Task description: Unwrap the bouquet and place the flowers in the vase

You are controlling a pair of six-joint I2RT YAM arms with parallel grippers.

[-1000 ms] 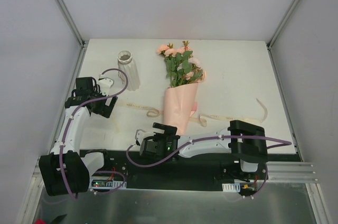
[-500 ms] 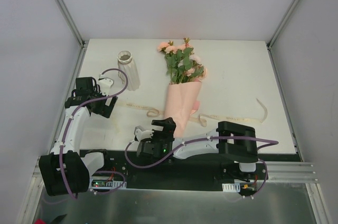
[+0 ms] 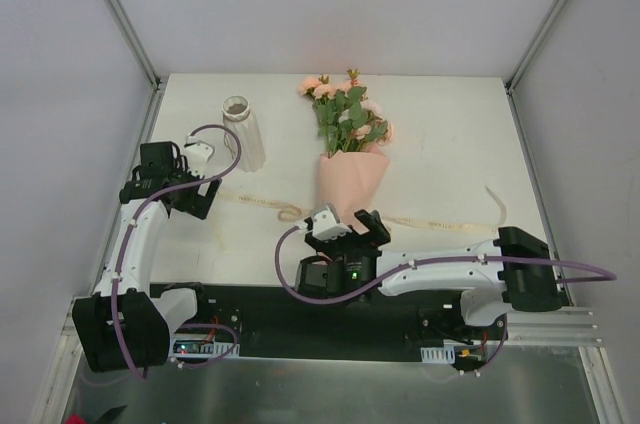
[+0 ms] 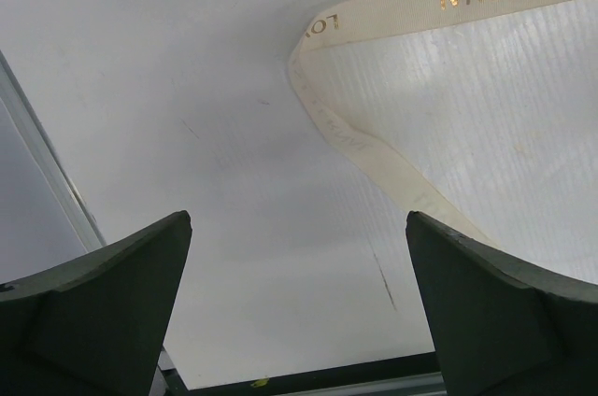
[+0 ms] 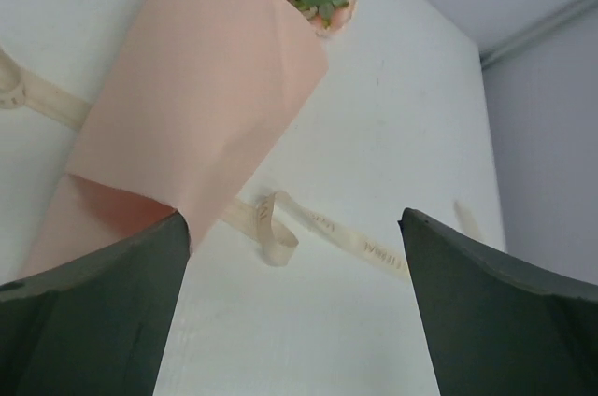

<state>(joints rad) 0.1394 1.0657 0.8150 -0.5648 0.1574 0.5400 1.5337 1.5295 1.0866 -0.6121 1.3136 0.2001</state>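
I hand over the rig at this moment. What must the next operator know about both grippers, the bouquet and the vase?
The left gripper is open and empty, over the table near the left end of the cream ribbon.
The right gripper is open and empty, at the near, narrow end of the bouquet.
The bouquet lies mid-table, wrapped in its pink paper, with the flowers pointing to the far side.
The vase stands left of it, with no flowers in it.
Done: the ribbon looks untied and lies loose.
Left: open the paper and put the flowers into the vase.
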